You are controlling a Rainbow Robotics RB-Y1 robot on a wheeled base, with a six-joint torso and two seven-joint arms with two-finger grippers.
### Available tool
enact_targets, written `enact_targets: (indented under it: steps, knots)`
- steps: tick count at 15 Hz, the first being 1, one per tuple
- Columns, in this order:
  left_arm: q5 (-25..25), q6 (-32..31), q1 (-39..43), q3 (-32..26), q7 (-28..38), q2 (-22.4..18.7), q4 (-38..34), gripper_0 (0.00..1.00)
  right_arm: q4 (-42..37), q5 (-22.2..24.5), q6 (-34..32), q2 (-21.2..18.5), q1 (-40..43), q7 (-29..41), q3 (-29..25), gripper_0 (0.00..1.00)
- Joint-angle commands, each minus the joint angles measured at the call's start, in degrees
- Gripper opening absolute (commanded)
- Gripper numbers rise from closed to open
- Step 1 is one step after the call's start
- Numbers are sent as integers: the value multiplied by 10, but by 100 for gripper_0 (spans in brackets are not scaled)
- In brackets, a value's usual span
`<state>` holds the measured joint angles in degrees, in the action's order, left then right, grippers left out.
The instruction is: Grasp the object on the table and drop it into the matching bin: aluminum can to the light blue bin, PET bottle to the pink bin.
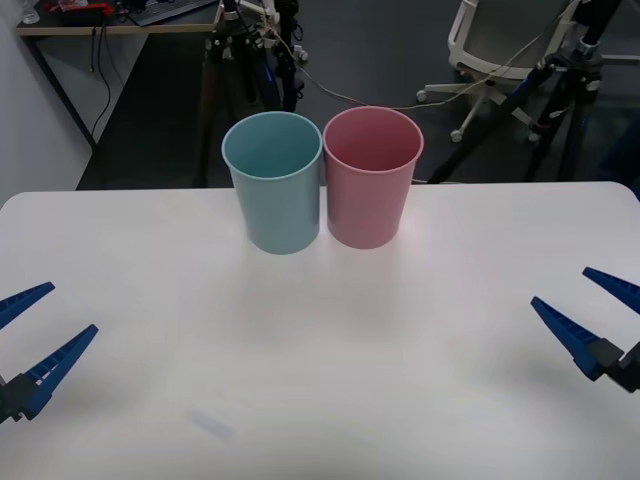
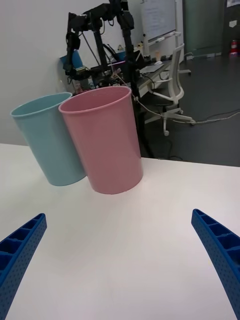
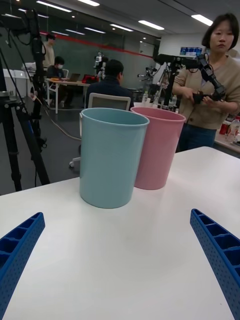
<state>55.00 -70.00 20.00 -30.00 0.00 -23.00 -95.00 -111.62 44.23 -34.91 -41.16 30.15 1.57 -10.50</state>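
Observation:
The light blue bin [image 1: 275, 190] and the pink bin [image 1: 368, 195] stand upright side by side, touching, at the far middle of the white table [image 1: 320, 350]. The object, whether PET bottle or aluminum can, is out of view. My left gripper [image 1: 72, 308] hovers open over the near left of the table, with nothing between its fingers. At the near right my right gripper [image 1: 559, 285] is open and empty too. The right wrist view has the pink bin [image 2: 107, 145] nearer than the light blue bin [image 2: 52, 140]. The left wrist view has the light blue bin [image 3: 110, 160] in front of the pink bin [image 3: 157, 150].
Camera tripods [image 1: 240, 60] and an office chair [image 1: 500, 45] stand on the dark floor beyond the table's far edge. A person [image 3: 210, 85] stands past the table's far side, away from the bins.

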Motion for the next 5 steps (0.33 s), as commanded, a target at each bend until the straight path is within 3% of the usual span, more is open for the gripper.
enact_targets:
  steps: [1, 5]
  knots:
    - [0, 0, 0, 0, 0, 0, 0, 100, -2, 13, -9, 12, 0, 12, -4, 100]
    - [0, 0, 0, 0, 0, 0, 0, 100, -2, 14, -15, 12, 0, 15, -4, 100]
